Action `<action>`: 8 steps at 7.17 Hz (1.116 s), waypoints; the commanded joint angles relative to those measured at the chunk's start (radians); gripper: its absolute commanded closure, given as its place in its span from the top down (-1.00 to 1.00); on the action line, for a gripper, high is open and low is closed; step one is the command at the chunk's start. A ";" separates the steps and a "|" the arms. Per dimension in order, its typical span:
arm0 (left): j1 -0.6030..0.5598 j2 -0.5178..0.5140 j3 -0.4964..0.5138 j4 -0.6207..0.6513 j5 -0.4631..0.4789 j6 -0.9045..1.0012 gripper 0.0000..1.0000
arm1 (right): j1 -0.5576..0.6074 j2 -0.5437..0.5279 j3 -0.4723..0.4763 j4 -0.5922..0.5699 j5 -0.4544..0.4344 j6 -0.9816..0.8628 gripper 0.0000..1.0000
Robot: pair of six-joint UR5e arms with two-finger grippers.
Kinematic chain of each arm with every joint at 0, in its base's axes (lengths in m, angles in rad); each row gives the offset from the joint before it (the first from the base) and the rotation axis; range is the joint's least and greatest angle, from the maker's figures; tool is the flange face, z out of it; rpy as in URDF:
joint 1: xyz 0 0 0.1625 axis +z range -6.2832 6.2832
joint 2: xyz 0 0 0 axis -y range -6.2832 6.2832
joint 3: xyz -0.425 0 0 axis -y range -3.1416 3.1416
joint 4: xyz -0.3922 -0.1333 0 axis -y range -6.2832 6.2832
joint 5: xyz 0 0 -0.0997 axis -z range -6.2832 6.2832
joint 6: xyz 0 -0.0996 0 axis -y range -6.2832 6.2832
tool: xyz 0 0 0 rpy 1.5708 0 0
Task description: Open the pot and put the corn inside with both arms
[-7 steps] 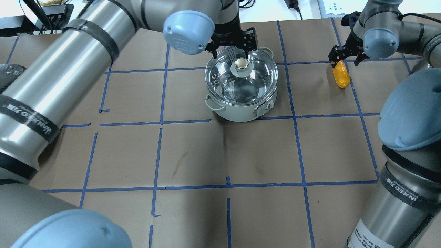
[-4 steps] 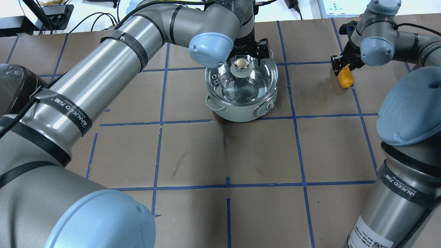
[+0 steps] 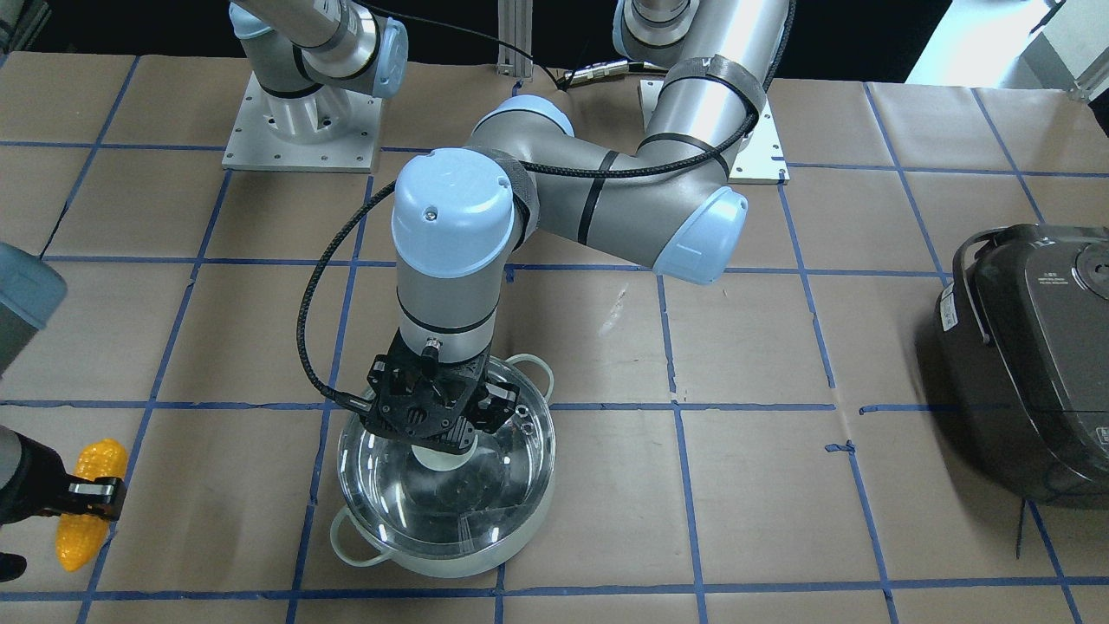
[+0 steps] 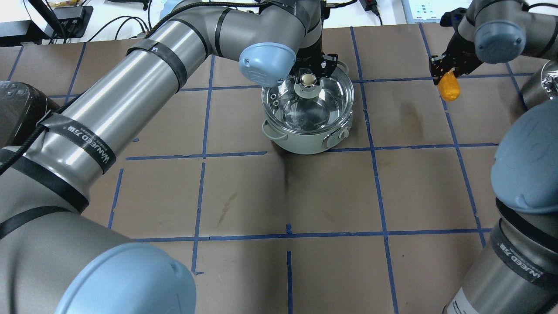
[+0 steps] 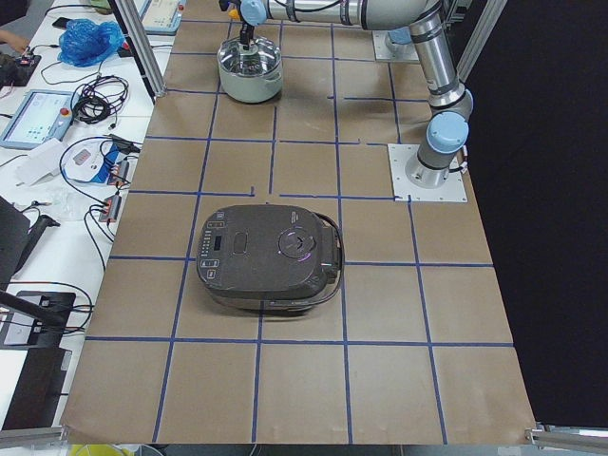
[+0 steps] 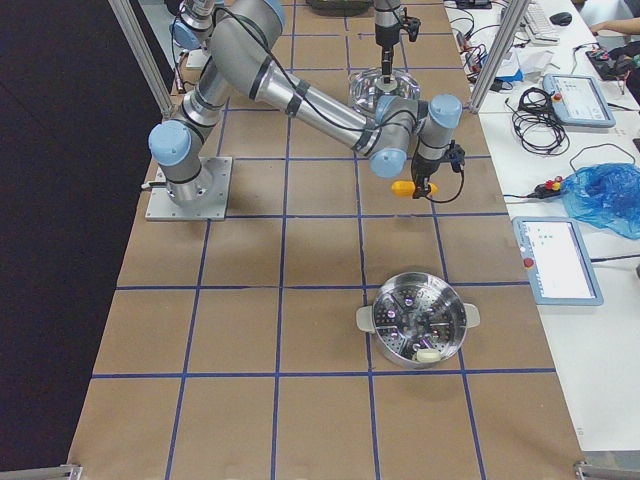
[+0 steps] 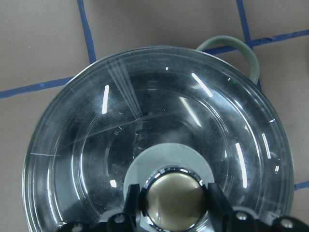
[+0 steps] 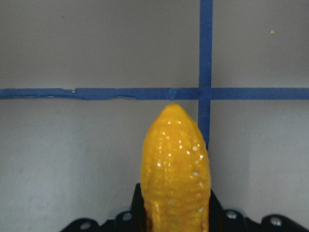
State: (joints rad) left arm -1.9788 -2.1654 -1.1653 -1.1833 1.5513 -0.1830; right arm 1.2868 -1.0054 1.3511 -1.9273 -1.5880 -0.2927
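- Glass lid [image 7: 87,145] sits on the pot [image 4: 305,146]; the left claw [image 4: 308,77] is closing on its smooth knob [image 7: 175,198], which may slip on lifting.
- Right claw [image 4: 445,75] grips the corn [image 4: 449,89] by its middle, well apart from the pot; it may pivot loose.

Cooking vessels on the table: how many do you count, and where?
3. The dark rice cooker lies toward the robot's left end, a steel steamer pot toward its right end, the mint pot between them.

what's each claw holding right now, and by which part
Right claw holds the corn by its middle, its tip sticking out. Left claw is closing on the knob of the lid, which sits on the pot.
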 commanded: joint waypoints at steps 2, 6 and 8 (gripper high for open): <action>0.046 0.137 0.036 -0.138 0.058 0.100 -0.96 | 0.046 -0.189 0.013 0.151 -0.001 0.032 -0.84; 0.447 0.228 -0.016 -0.355 0.056 0.412 -0.94 | 0.409 -0.072 -0.015 0.006 0.002 0.382 -0.81; 0.578 0.193 -0.138 -0.198 0.047 0.603 -0.94 | 0.541 0.017 -0.079 -0.019 -0.017 0.496 -0.81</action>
State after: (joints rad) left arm -1.4776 -1.9512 -1.2322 -1.4768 1.6029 0.3335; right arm 1.7539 -1.0381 1.2970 -1.9264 -1.5997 0.1370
